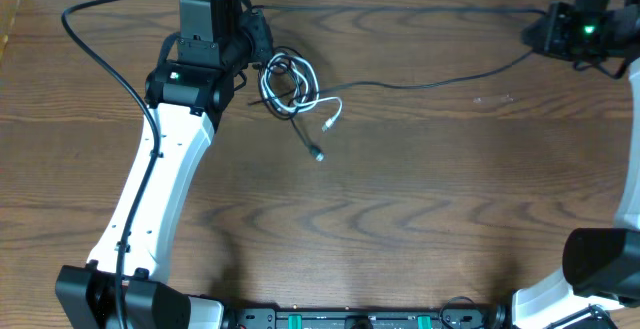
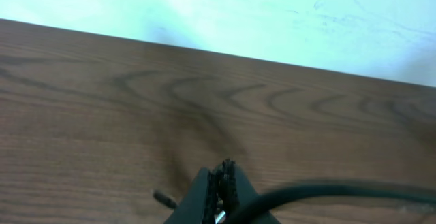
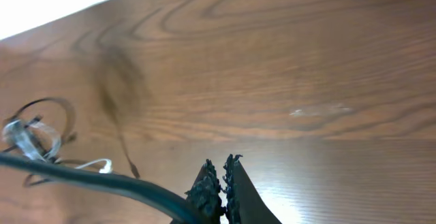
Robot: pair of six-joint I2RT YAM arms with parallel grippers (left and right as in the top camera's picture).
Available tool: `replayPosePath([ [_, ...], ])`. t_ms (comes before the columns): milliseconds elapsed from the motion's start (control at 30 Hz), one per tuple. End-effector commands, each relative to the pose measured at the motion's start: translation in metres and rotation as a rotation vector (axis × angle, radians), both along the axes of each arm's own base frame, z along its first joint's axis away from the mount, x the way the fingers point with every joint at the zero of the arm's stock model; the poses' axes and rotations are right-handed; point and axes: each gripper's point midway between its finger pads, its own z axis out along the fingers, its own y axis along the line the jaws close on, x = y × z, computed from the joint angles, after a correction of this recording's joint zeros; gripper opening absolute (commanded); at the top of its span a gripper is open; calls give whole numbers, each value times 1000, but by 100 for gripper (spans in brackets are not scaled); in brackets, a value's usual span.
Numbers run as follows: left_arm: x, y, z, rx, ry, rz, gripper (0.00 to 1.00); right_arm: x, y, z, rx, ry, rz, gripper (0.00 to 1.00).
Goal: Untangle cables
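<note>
Both jaws are clenched, the left gripper [image 2: 219, 183] on the cables [image 1: 288, 87] knotted near the worktop's [image 1: 400, 189] back edge, the right gripper [image 3: 221, 171] seemingly on a long black cable [image 1: 430, 81], so pull apart slowly.

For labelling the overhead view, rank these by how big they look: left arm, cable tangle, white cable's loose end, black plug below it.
1. left arm, largest, though raised nearer the camera
2. cable tangle
3. white cable's loose end
4. black plug, smallest; the last two look fairly close
</note>
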Motion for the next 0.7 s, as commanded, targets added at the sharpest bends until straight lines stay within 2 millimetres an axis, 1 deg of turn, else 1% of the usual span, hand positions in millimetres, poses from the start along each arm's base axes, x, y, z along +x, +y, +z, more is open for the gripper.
replayPosePath([
  [0,4,56,15,63,-42,181,8,-3,-78,-2,-121,8,-203,1],
  [133,4,76,16,88,-44,245,8,-7,-112,4,-130,-21,-284,1],
  [233,4,89,16,113,-44,267,8,-11,-129,8,-114,-34,-316,1],
  [400,2,101,13,131,-32,288,8,-15,-148,16,-113,-65,-342,1],
  [467,1,104,12,141,-26,296,8,-16,-154,22,-121,-84,-355,1],
  [567,0,104,12,145,-22,295,8,-14,-157,34,-138,-120,-349,1],
  [667,0,104,11,149,-21,293,8,-11,-155,50,-161,-175,-309,1],
])
